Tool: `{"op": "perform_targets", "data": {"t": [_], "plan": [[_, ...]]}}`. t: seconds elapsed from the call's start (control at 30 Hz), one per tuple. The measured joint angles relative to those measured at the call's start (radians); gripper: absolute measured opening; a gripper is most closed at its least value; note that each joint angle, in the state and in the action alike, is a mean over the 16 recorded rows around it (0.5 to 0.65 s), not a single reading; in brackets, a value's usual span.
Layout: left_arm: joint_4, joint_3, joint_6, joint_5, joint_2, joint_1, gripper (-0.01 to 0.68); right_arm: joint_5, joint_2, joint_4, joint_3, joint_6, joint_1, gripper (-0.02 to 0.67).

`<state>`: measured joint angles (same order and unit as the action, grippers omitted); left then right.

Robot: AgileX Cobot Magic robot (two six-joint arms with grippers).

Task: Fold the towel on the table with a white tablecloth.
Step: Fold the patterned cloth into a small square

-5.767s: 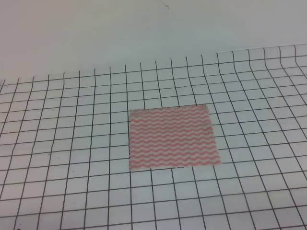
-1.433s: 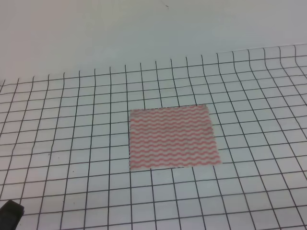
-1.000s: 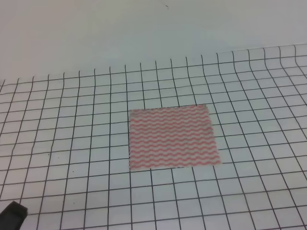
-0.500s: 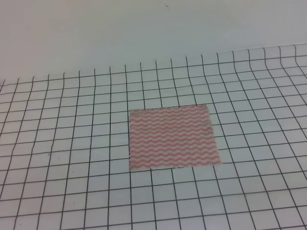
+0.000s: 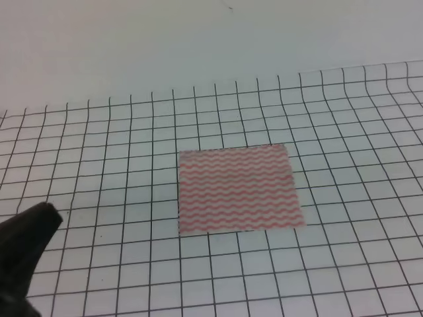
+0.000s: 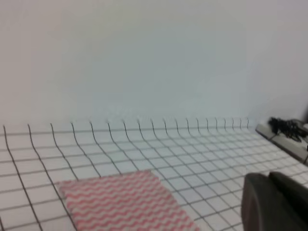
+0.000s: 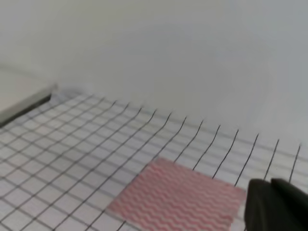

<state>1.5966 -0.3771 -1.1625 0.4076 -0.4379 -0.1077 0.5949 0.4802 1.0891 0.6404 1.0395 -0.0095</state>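
The towel (image 5: 238, 189) is lying flat mid-bench on the white tablecloth (image 5: 99, 165), well apart from the left gripper (image 5: 26, 247) – jaws unreadable – so a pinch is risking the tablecloth underneath.

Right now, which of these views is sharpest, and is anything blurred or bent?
Exterior high view: sharpest; towel stripes crisp, white tablecloth grid lines bowed, dark left arm at the corner blurred. Left wrist view: soft, towel hazy. Right wrist view: soft too, dark blob bottom right out of focus.
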Motion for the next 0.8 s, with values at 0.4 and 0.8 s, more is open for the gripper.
{"op": "perform_targets", "data": {"t": [0.4, 0.8], "plan": [[-0.130, -0.159, 0.098, 0.112, -0.411, -0.001, 0.000, 0.145, 0.487, -0.095, 0.148, -0.084, 0.030, 0.009], [-0.349, -0.342, 0.246, 0.236, -0.750, -0.001, 0.077, 0.232, 0.842, -0.092, 0.263, -0.099, 0.054, 0.111]]}}
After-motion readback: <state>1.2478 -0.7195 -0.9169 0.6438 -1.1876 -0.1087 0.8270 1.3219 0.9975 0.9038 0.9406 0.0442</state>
